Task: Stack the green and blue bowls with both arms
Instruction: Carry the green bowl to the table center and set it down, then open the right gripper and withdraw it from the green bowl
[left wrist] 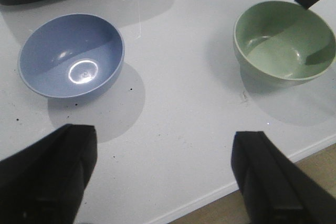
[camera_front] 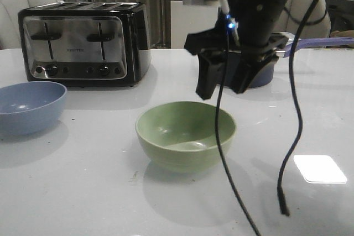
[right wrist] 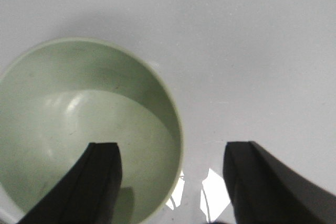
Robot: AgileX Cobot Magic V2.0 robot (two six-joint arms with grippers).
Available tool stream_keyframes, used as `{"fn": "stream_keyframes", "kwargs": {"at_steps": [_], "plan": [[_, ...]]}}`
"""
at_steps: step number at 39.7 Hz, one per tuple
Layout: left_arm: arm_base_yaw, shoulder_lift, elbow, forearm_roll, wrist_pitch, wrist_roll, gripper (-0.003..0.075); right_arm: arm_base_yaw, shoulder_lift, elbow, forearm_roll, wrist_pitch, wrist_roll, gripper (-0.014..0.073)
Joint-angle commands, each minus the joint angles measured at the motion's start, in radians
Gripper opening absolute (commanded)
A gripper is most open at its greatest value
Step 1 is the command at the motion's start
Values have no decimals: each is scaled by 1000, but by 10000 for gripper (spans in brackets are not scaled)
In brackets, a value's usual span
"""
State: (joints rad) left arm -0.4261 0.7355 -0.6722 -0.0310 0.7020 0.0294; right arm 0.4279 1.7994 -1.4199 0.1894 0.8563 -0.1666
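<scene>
The pale green bowl (camera_front: 185,135) stands upright mid-table; it also shows in the left wrist view (left wrist: 283,40) and the right wrist view (right wrist: 68,108). The pale blue bowl (camera_front: 30,106) stands upright at the left, apart from it, and shows in the left wrist view (left wrist: 71,56). My right gripper (camera_front: 221,92) is open and empty, hovering over the green bowl's far right rim. In its wrist view (right wrist: 171,148) one finger is over the bowl's inside and the other is outside the rim. My left gripper (left wrist: 164,140) is open and empty, above the table's near edge, short of both bowls. It is out of the front view.
A black and chrome toaster (camera_front: 83,42) stands behind the blue bowl. A dark navy saucepan (camera_front: 263,75) with a purple handle sits behind the right gripper. Black cables (camera_front: 293,109) hang in front on the right. The table's near edge (left wrist: 262,170) runs under the left gripper.
</scene>
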Motion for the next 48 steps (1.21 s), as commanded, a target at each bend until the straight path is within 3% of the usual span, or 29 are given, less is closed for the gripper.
{"fn": "stream_keyframes", "kwargs": {"at_steps": [1,9,29,39,48], "plan": [[-8,1,-32,-10,-67,0,582,5,-154,3,2,-3,-35,528],[-8,1,-32,-10,-67,0,582,33,-386,156,2,-46,-92,528],[-8,1,-32,-10,-68,0,582,47,-972,556,2,-78,-95,528],[-8,1,-32,-10,-68,0,582,44,-1159,708,2,-79,-91,528],[-8,1,-32,-10,-61,0,582,44,-1188,739,8,-80,-91,528]]}}
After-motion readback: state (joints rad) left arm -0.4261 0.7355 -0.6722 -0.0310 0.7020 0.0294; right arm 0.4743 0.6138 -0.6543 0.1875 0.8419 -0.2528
